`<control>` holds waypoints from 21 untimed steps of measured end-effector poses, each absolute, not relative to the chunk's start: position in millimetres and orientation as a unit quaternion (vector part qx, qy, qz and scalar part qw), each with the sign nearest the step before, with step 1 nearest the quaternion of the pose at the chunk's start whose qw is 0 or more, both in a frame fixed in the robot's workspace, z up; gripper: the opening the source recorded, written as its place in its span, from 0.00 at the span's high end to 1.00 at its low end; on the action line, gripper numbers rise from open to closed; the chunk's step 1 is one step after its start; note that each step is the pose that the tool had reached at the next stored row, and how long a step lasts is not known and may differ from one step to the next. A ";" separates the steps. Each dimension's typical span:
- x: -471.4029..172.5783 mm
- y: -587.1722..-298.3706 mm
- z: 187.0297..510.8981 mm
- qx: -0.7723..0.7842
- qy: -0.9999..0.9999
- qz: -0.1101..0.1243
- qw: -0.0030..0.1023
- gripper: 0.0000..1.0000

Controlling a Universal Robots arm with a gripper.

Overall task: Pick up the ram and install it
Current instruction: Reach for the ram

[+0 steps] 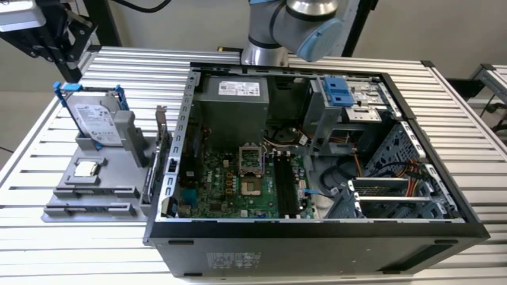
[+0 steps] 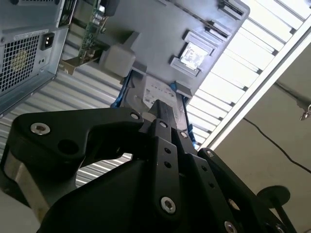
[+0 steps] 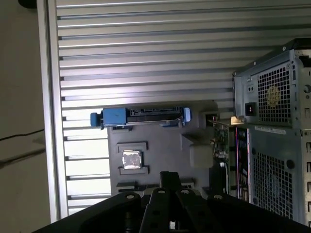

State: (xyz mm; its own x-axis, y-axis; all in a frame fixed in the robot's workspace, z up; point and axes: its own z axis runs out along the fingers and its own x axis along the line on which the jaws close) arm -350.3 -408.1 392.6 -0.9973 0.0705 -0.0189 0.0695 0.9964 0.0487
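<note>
The ram [image 3: 221,141] is standing on edge in the grey holder beside the open computer case [image 3: 272,145]. The pincer [image 3: 170,177] is hovering apart from the case, closed and gripping nothing.

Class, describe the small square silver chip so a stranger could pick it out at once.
On the slatted metal table, at the exterior view's left of the open black computer case, sits a grey plastic holder. The small square silver chip lies flat in a recess of it. Its neighbour, the silver hard drive in a blue frame, is larger and stands upright.
</note>
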 end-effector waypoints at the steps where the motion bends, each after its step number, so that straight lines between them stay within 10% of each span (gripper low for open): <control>1: -350.3 -408.6 392.6 0.035 0.999 0.024 0.010 1.00; 21: -350.3 -423.0 392.6 0.035 0.999 0.024 0.010 1.00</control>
State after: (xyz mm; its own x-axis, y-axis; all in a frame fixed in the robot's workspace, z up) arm -350.3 -423.0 392.6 -0.9973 0.0705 -0.0184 0.0695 0.9964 0.0487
